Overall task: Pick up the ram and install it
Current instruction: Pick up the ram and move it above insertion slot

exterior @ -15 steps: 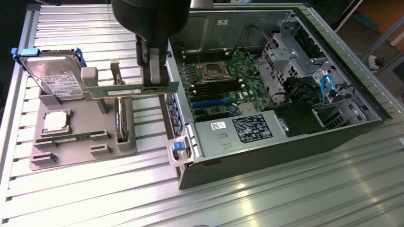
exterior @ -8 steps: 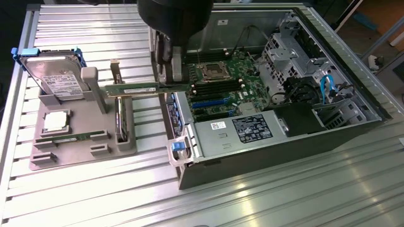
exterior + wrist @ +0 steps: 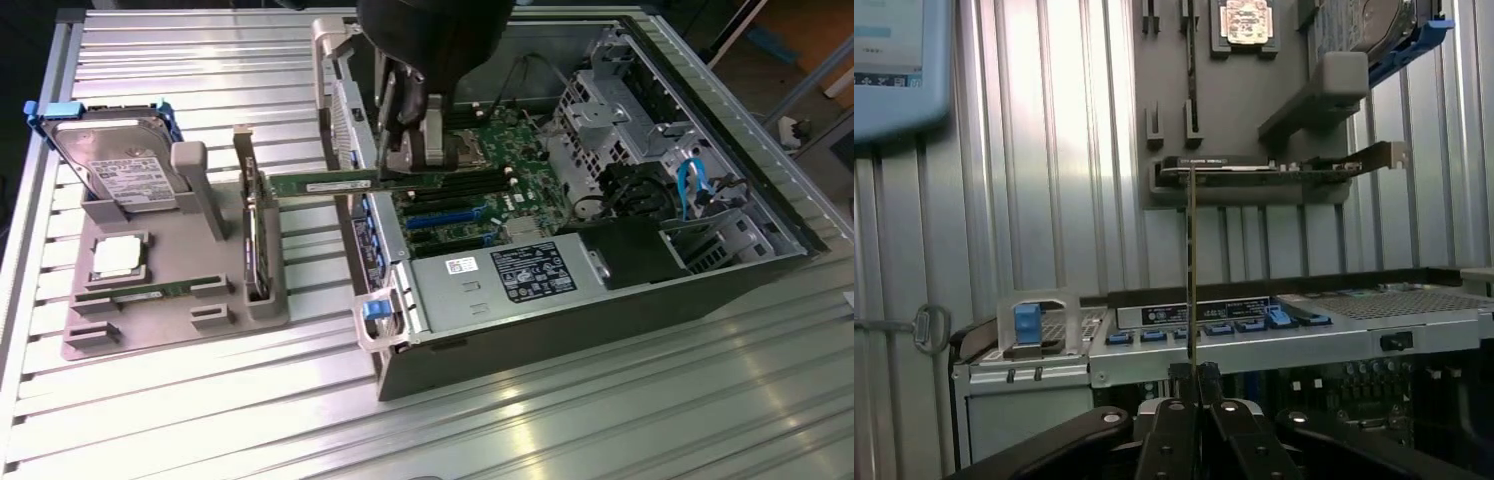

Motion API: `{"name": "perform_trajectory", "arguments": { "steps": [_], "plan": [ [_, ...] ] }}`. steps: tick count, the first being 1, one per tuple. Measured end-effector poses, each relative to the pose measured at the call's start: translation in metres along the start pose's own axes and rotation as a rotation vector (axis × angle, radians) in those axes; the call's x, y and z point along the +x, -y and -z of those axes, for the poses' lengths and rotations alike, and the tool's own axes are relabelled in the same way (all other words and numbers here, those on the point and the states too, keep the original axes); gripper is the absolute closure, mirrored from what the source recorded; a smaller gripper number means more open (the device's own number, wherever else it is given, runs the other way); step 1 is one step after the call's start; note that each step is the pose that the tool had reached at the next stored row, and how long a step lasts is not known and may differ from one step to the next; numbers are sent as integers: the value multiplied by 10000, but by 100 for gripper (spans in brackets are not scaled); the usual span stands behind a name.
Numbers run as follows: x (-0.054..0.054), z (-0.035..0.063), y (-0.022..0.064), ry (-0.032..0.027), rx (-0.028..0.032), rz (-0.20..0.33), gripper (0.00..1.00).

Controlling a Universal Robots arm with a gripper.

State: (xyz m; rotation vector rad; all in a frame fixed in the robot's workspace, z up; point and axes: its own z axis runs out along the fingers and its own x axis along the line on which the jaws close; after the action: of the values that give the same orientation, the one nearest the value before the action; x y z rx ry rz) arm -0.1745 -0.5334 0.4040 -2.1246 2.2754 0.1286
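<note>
You can see the gripper (image 3: pixel 402 168) clamped on one end of the ram (image 3: pixel 334 184), held level in the air over the open computer case's (image 3: pixel 534 345) edge, between the grey parts tray (image 3: pixel 174 322) and the motherboard (image 3: pixel 531 150)

Green ram (image 3: pixel 344 183) in end effector (image 3: pixel 407 170) above open computer case (image 3: pixel 534 340).

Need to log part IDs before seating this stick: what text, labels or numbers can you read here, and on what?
No text here can be read.
Power supply label: white print on black, too small to read.
White sticker beside it: blurred.
Hard drive label: blurred.
The ram, held in the tool: pale sticker, too small to read.
</note>
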Motion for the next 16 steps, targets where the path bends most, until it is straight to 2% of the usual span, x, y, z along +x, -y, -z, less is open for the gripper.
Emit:
{"name": "perform_trajectory", "arguments": {
  "steps": [9,16],
  "plan": [
    [-22,12,310,0,0,0,88],
    [-43,23,610,0,0,-1,88]
  ]
}}
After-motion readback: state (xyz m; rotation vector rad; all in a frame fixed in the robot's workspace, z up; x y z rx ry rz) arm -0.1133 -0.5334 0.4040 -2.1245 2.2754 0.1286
